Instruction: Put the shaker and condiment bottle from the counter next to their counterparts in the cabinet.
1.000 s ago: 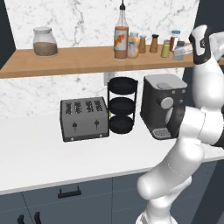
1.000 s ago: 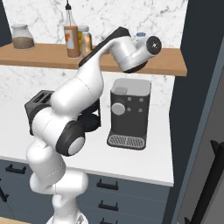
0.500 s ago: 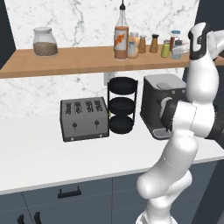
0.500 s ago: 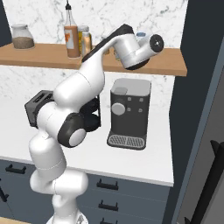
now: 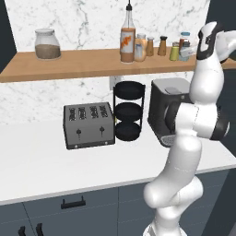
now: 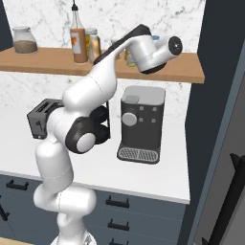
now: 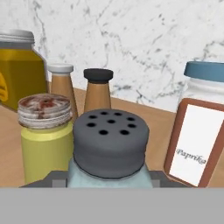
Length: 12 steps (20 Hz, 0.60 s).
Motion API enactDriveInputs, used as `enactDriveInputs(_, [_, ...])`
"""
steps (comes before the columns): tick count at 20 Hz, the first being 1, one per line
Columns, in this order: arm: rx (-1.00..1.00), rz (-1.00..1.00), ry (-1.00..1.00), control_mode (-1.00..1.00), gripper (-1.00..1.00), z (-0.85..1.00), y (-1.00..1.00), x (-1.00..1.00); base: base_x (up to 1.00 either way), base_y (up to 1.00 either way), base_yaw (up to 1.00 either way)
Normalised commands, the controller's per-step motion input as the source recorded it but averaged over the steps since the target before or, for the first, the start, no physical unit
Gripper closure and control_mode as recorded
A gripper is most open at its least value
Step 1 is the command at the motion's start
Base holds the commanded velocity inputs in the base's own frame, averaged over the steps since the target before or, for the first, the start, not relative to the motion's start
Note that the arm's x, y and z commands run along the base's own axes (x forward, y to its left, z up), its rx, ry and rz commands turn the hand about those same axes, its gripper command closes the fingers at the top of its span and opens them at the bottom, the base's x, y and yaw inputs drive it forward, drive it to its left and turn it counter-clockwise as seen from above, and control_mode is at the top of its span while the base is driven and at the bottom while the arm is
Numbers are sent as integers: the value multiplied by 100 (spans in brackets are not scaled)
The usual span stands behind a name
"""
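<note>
1. Wooden cabinet shelf is carrying the counterparts.
2. Shaker, pale blue-green with perforated grey cap, is sitting among them.
3. End effector is clamping the shaker.

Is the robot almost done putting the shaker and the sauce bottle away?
Nearly, it seems. The condiment bottle already stands on the cabinet beside the yellow jar. In the hand view, the gripper is shut on the shaker, up among the spice containers: the yellow-green shaker and the paprika jar. What looks left is setting it down and letting go.
</note>
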Motion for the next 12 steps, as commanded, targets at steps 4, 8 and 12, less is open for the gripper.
enactDriveInputs(4, [0,6,0,-100,-100,-11,-1,0,0,0,0])
enactDriveInputs(8, [0,4,0,-100,-100,0,-3,-5,0,0,0])
enactDriveInputs(12, [1,0,0,-100,-100,2,-7,-36,0,0,0])
